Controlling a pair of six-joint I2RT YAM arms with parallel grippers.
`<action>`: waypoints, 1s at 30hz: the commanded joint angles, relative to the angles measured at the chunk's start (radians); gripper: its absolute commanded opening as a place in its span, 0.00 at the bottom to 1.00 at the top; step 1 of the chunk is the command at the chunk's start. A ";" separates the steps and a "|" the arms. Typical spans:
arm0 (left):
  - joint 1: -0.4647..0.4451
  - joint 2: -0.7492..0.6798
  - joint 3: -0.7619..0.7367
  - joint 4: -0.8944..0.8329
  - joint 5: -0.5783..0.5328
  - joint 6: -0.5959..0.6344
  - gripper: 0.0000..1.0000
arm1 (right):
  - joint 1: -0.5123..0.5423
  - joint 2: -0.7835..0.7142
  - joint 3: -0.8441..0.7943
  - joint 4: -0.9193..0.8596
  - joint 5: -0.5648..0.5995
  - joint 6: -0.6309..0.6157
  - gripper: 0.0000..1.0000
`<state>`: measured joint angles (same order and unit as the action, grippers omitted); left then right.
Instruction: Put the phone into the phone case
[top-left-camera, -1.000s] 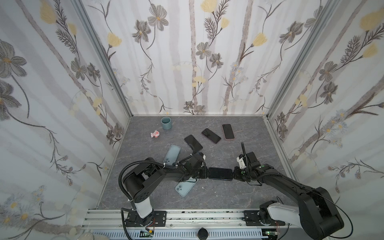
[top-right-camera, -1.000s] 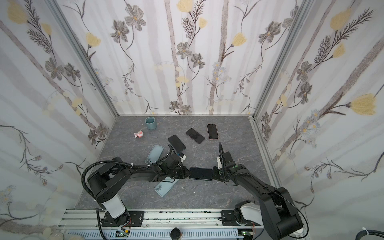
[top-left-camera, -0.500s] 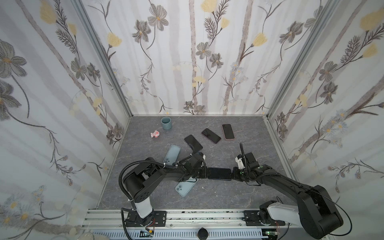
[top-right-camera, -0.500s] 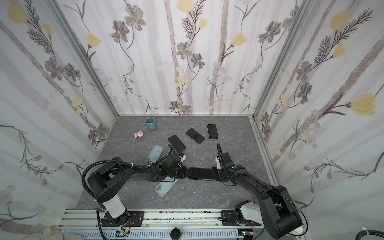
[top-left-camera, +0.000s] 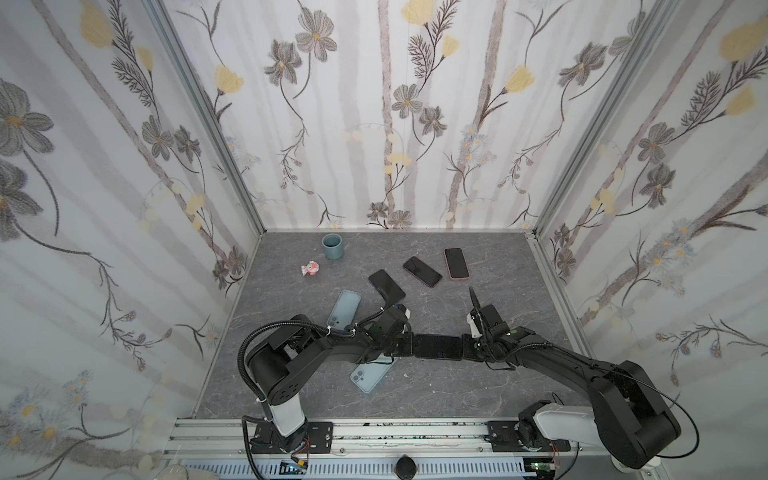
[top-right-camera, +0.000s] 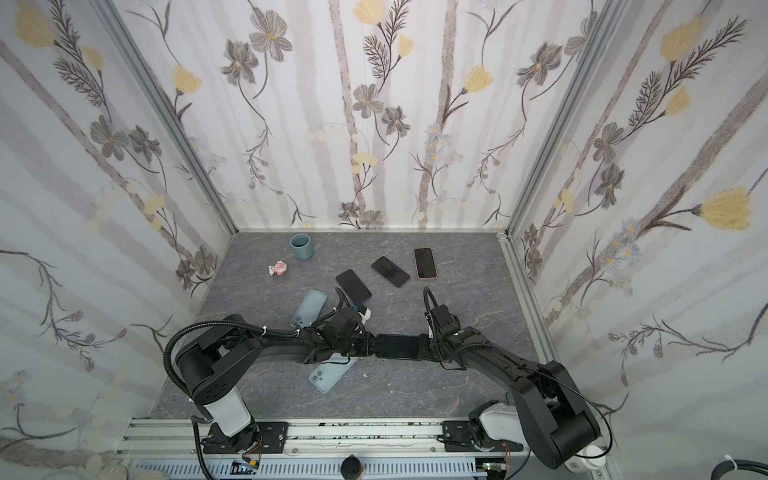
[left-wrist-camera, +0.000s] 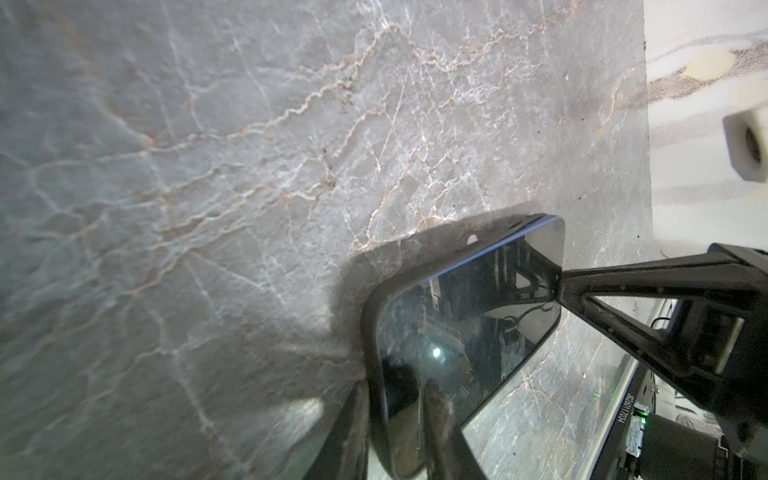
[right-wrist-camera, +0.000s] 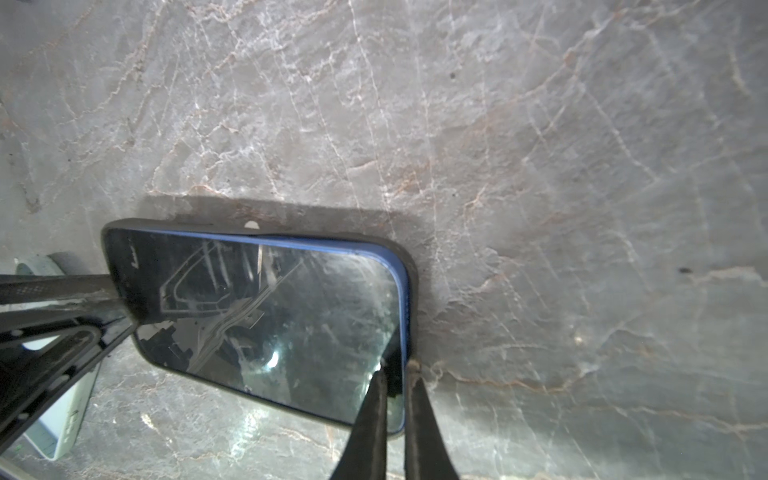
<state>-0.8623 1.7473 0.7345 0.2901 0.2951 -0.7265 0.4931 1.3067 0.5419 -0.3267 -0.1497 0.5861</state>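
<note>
A dark-screened phone (top-left-camera: 437, 346) with a blue edge is held between both grippers, just above the table's middle in both top views. A black phone case (left-wrist-camera: 372, 316) wraps the end on the left arm's side. The phone's blue edge (right-wrist-camera: 401, 291) shows along the other end. My left gripper (left-wrist-camera: 395, 390) is shut on the cased end (right-wrist-camera: 120, 266), one finger on each face. My right gripper (right-wrist-camera: 395, 370) is shut on the phone's opposite end. In a top view the left gripper (top-right-camera: 374, 345) and right gripper (top-right-camera: 422, 347) face each other across the phone (top-right-camera: 398, 346).
A light-blue case (top-left-camera: 345, 309) lies behind the left arm and a light-blue phone back (top-left-camera: 370, 376) lies under it. Three dark phones (top-left-camera: 386, 286), (top-left-camera: 422, 271), (top-left-camera: 456, 263) lie farther back. A teal cup (top-left-camera: 332, 246) and a small pink toy (top-left-camera: 311, 268) stand at the back left.
My right gripper has shut on the phone's end and edged slightly left toward the left gripper. The left arm has stayed put.
</note>
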 joint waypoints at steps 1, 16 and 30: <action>0.002 -0.004 -0.001 -0.045 0.003 0.004 0.26 | 0.013 -0.008 0.021 -0.061 -0.029 0.014 0.12; 0.039 -0.002 0.071 -0.075 0.015 0.033 0.30 | -0.067 0.005 0.169 -0.084 0.003 -0.078 0.38; 0.039 0.019 0.052 -0.068 0.038 0.022 0.28 | -0.071 0.099 0.142 -0.052 -0.018 -0.120 0.13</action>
<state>-0.8238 1.7592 0.7906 0.2131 0.3264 -0.7029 0.4194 1.3949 0.6838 -0.3840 -0.1799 0.4904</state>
